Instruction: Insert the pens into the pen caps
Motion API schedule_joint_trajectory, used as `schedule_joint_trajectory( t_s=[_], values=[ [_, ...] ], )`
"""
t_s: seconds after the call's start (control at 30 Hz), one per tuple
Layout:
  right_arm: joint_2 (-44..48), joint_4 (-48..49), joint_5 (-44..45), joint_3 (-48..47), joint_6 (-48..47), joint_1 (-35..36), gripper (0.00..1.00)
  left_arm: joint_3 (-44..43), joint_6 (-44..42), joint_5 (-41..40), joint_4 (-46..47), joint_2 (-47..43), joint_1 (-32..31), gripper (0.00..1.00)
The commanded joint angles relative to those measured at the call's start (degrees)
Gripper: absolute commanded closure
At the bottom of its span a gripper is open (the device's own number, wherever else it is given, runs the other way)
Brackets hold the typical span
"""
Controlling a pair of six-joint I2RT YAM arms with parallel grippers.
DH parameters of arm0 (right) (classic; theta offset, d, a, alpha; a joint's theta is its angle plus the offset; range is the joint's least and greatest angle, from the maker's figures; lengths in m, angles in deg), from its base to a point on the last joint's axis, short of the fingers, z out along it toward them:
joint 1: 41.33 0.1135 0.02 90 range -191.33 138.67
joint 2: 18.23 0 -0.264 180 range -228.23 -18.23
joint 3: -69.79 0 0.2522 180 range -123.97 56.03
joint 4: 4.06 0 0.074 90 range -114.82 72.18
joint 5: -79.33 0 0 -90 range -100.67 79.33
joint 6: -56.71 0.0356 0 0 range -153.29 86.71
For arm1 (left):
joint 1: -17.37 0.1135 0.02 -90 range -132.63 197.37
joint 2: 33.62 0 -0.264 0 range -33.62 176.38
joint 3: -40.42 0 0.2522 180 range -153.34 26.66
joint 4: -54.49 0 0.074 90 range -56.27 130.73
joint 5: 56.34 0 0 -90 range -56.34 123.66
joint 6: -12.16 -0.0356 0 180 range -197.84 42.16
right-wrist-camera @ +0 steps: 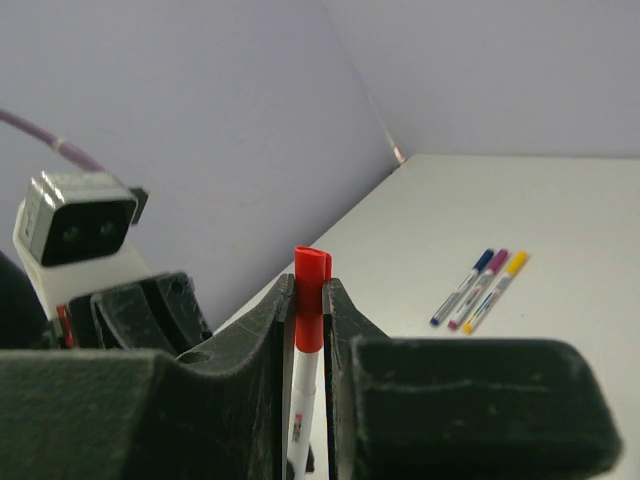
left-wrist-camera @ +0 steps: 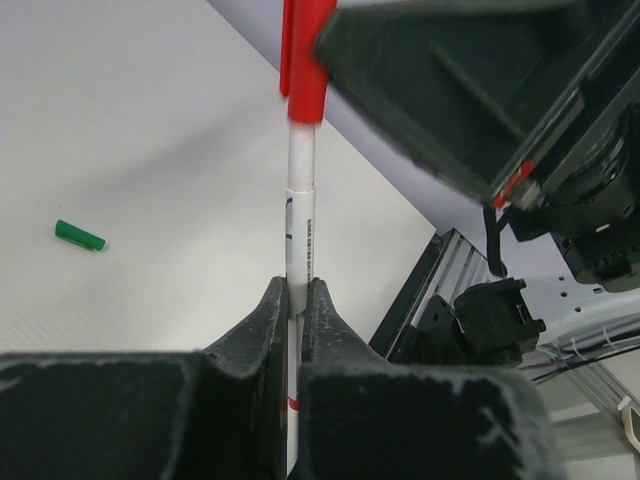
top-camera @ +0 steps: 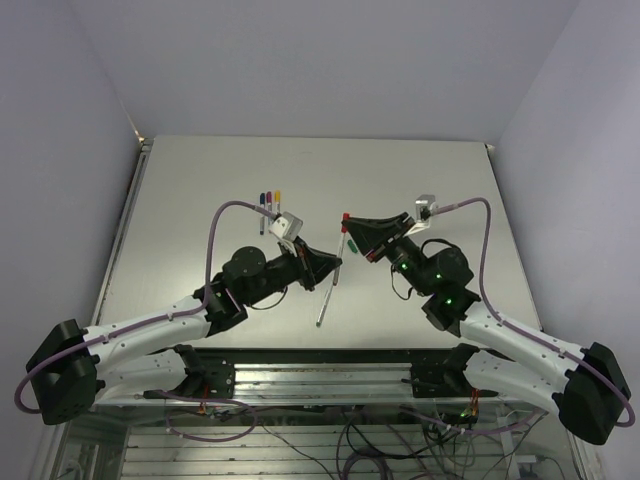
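One red pen [left-wrist-camera: 300, 215] is held in the air over the middle of the table [top-camera: 200, 190], its pale barrel pinched between the closed fingers of your left gripper [left-wrist-camera: 293, 300]. The red cap [right-wrist-camera: 311, 290] sits on the pen's upper end and is clamped between the fingers of your right gripper [right-wrist-camera: 308, 300]. You cannot tell how far the cap is pushed on. In the top view the two grippers meet nose to nose, the left reaching in from 8 o'clock and the right from 4 o'clock. A thin pale line runs on toward 6 o'clock from the left gripper. That is another pen lying flat. In the left wrist view a green cap [left-wrist-camera: 80, 235] lies loose on the table at 9 o'clock of the pen, well apart from it. Three capped pens [right-wrist-camera: 480, 290], blue, magenta and yellow, lie side by side at 10 o'clock of the grippers in the top view. The surface under all this is a matt, pale grey-white sheet. Plain lavender-grey walls [top-camera: 300, 60] enclose it at 9, 12 and 3 o'clock. An aluminium frame [top-camera: 320, 375] carries the arm bases at 6 o'clock, and purple cables [top-camera: 212, 240] arc over each arm.
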Motion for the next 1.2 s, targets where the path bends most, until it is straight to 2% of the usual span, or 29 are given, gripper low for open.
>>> schedule_joint_trajectory(
  t_s=[0.0,0.27,0.6,1.17],
  values=[
    [-1.75,0.14,-3.19,1.59,2.46,2.34,1.00,0.29,-0.28,-2.30,3.51,-0.31,0.26,0.93],
    [-3.15,-4.14,-1.44,1.85,2.09,6.70,1.00,-0.68,-0.79,-4.77,2.75,-0.42,0.28,0.93],
    [-2.45,-18.75,4.87,-0.31,0.30,8.37,1.00,-1.57,-2.36,-10.14,2.49,-3.84,0.36,0.93],
    [-8.64,-27.28,9.23,-1.75,1.62,14.81,1.00,-6.51,-4.72,-11.64,5.09,-3.66,2.93,0.93]
  ],
)
